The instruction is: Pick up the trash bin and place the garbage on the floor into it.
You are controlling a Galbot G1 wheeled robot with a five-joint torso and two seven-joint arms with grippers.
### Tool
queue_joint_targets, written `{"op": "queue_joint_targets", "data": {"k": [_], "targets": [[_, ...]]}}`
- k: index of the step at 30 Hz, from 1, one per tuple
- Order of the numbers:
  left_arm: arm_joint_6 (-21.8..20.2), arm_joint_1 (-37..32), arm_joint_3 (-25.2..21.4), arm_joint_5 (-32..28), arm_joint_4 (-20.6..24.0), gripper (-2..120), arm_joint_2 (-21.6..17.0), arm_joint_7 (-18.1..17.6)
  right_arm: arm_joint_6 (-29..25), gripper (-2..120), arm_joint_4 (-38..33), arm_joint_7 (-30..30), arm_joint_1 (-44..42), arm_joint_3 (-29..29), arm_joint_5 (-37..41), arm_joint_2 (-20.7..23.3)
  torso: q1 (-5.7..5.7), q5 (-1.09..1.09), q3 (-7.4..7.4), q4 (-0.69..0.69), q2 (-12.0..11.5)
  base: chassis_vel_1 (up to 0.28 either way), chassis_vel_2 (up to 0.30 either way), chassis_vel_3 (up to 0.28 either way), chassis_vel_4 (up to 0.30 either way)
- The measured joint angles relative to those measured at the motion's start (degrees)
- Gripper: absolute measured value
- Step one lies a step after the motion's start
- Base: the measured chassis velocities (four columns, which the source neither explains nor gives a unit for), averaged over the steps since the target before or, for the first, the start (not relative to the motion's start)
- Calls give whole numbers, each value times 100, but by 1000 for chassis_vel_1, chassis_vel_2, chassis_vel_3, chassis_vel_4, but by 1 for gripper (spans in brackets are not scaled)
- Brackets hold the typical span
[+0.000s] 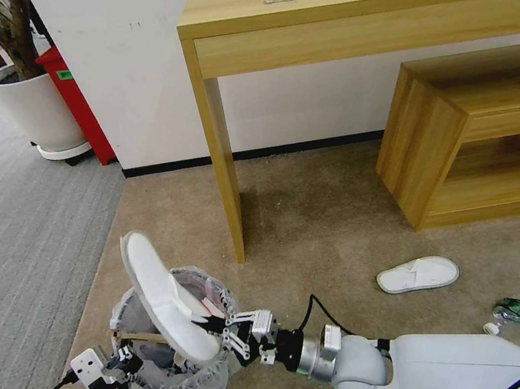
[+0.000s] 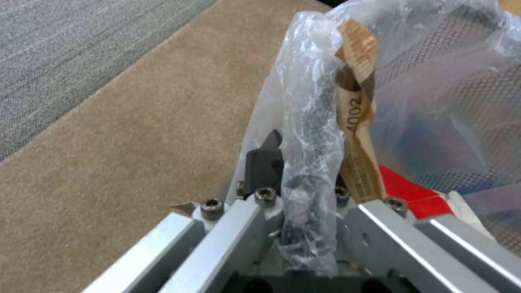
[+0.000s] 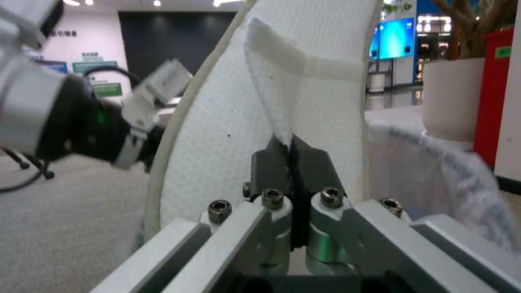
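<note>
Here right gripper (image 1: 219,332) pinches slipper (image 1: 168,298) over trash bin (image 1: 171,379); desk leg (image 1: 223,167) near.

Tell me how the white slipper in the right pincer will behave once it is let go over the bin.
The white slipper looks thin and soft, pinched by its strap in the right pincer, so it is probably light and floppy. It stands tilted, longer than the trash bin is wide, so it may lodge across the rim. The left pincer grips the bin's rim, steadying it.

The slipper (image 1: 168,301) blocks part of the trash bin (image 1: 170,373) mouth; carpet (image 1: 317,225) beyond lies open.
</note>
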State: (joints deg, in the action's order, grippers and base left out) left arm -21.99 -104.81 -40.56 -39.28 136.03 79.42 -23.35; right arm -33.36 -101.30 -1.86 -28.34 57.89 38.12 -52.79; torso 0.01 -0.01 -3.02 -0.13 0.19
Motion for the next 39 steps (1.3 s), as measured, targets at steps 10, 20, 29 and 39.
{"op": "queue_joint_targets", "data": {"k": [10, 20, 29, 39], "targets": [[-5, -99, 84, 70, 68, 1, 0, 41, -62, 0, 467, -76, 22, -21, -209, -227, 0, 0, 0, 0, 0, 0, 0, 0, 0], [-19, -78, 113, 57, 90, 1, -20, 41, -13, 0, 663, -128, 83, 18, -412, -286, 0, 0, 0, 0, 0, 0, 0, 0, 0], [-20, -84, 129, 49, 94, 1, -22, 40, -16, 22, 774, -118, 47, 23, -514, -313, 0, 0, 0, 0, 0, 0, 0, 0, 0], [-18, -46, 169, 42, 44, 1, -3, 51, -14, 55, 687, -116, -5, -173, -512, -263, 0, 1, 0, 0, 0, 0, 0, 0, 0]]}}
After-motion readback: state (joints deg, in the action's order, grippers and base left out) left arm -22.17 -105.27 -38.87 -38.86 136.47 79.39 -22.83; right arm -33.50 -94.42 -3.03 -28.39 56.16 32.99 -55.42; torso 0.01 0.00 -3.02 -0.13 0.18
